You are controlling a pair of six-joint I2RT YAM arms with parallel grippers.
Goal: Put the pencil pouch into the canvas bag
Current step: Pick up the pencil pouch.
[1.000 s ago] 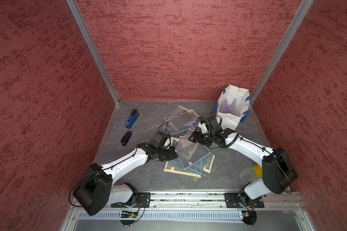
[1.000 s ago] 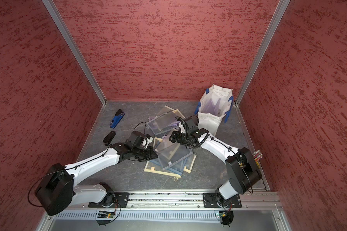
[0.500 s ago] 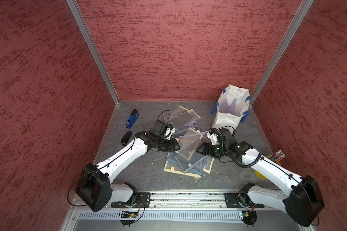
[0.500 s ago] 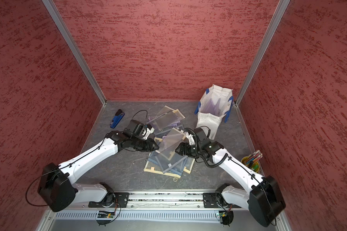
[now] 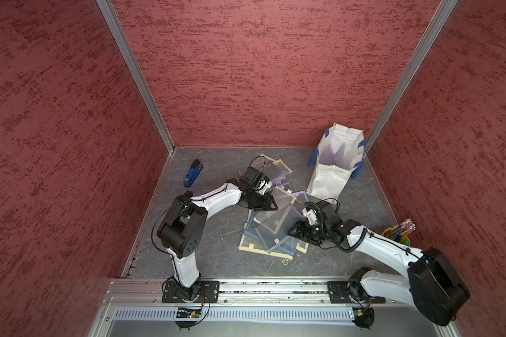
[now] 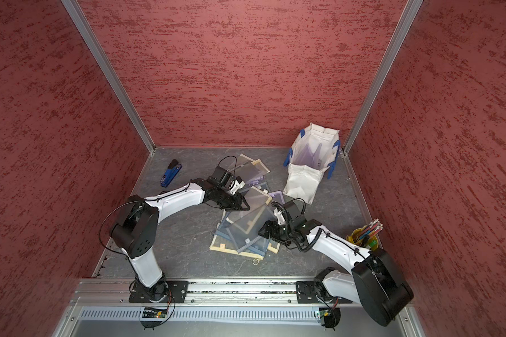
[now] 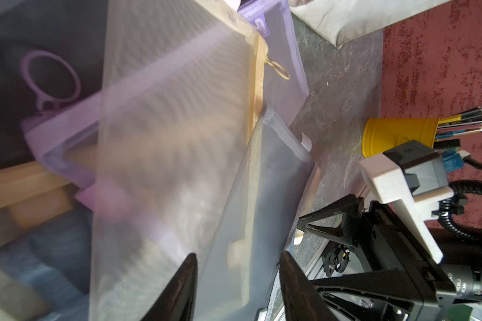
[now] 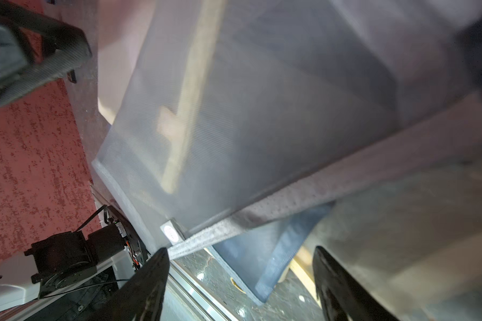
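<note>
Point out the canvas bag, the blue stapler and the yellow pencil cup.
canvas bag (image 5: pixel 329 182): in a top view, on its white front wall.
blue stapler (image 5: pixel 191 176): in a top view, on its blue body.
yellow pencil cup (image 7: pixel 393 136): left wrist view, on its yellow side.

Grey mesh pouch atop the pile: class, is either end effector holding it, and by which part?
Neither, it seems. The left end effector and right end effector both stand open at the edges of the grey mesh pouch, clamping nothing.

We see an off-white, blue-handled canvas bag, grey mesh pouches trimmed tan and lilac, a yellow cup, a grey-veined bench.
</note>
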